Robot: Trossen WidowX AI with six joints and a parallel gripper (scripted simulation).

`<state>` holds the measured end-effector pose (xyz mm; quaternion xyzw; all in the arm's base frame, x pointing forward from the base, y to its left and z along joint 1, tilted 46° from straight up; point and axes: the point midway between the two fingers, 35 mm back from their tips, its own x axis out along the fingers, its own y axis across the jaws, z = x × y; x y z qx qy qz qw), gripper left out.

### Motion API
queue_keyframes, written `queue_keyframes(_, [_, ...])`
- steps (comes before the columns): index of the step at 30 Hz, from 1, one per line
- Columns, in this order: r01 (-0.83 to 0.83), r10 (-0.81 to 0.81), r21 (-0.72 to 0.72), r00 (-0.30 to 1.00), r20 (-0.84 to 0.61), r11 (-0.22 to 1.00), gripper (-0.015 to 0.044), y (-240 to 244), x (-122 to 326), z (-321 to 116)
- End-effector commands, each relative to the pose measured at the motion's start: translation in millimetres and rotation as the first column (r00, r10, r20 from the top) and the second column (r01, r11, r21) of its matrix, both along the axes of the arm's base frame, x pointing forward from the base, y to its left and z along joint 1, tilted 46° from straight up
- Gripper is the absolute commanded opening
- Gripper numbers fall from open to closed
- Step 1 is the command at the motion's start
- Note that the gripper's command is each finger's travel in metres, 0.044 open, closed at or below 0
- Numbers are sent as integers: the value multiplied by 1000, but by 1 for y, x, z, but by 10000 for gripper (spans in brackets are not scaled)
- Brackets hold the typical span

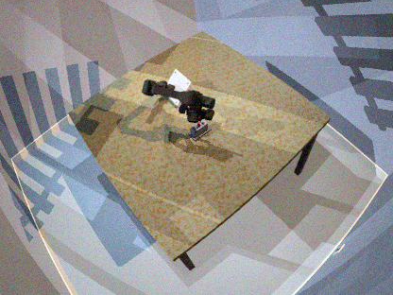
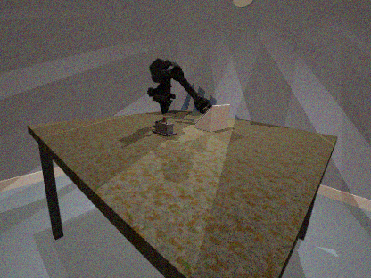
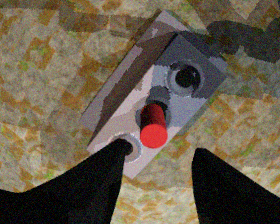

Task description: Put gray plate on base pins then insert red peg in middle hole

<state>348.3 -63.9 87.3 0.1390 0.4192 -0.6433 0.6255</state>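
The gray plate [image 1: 202, 130] [image 2: 166, 128] [image 3: 200, 95] lies flat on the base [image 2: 171, 134] [image 3: 102, 97]. A dark round pin end shows in one of its two outer holes. The red peg [image 1: 198, 125] [image 2: 164, 119] [image 3: 153, 126] stands in the plate's middle hole, with part of it sticking up above the plate. How deep it sits cannot be told. My gripper [image 1: 200, 120] [image 2: 165, 112] [image 3: 160, 152] is open above the plate. In the wrist view its fingers are spread apart below the peg's top, with nothing held between them. One fingertip overlaps the plate's lower outer hole in that view.
A white slanted block [image 1: 179, 80] [image 2: 218, 117] stands near the arm's root. The speckled table [image 1: 227, 178] [image 2: 178, 194] carries everything. Shadows of the arm fall across the table around the base.
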Motion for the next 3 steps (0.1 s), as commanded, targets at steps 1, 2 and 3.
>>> queue_keyframes(1, [-2,2,0,1000,4,1000,150,3,1,3])
queue_keyframes(2, [-2,2,0,1000,4,1000,150,3,1,3])
queue_keyframes(3, [-2,2,1,1000,4,1000,150,3,0,3])
